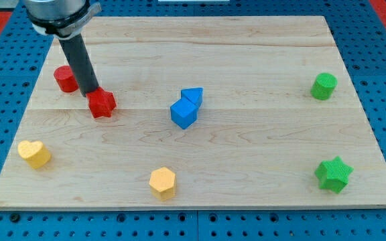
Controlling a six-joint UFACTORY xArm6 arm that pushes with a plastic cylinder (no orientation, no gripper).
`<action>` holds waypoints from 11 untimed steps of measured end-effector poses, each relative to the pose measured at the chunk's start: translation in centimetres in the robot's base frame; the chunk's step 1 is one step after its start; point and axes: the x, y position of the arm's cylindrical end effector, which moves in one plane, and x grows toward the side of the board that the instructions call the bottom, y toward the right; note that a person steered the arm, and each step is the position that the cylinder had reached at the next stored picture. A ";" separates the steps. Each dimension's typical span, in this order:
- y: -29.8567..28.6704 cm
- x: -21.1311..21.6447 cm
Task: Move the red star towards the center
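The red star (102, 104) lies on the wooden board (246, 147), left of the middle. My tip (91, 92) stands at the star's upper left edge, touching or nearly touching it. The rod slants up to the arm at the view's top left. A red cylinder (64, 79) sits just left of the rod, partly behind it. A blue cube (183, 113) and a blue triangular block (193, 96) sit together near the board's middle, to the right of the star.
A yellow heart (33, 153) lies at the lower left. A yellow hexagonal block (162, 182) sits at the bottom middle. A green cylinder (324, 86) is at the upper right and a green star (334, 174) at the lower right.
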 end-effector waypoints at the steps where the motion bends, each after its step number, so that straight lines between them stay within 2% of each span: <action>1: -0.1 1.8; 2: -1.7 5.0; 3: -1.8 6.1; 5: 1.1 2.9; 8: 1.7 4.4; 11: 6.1 4.1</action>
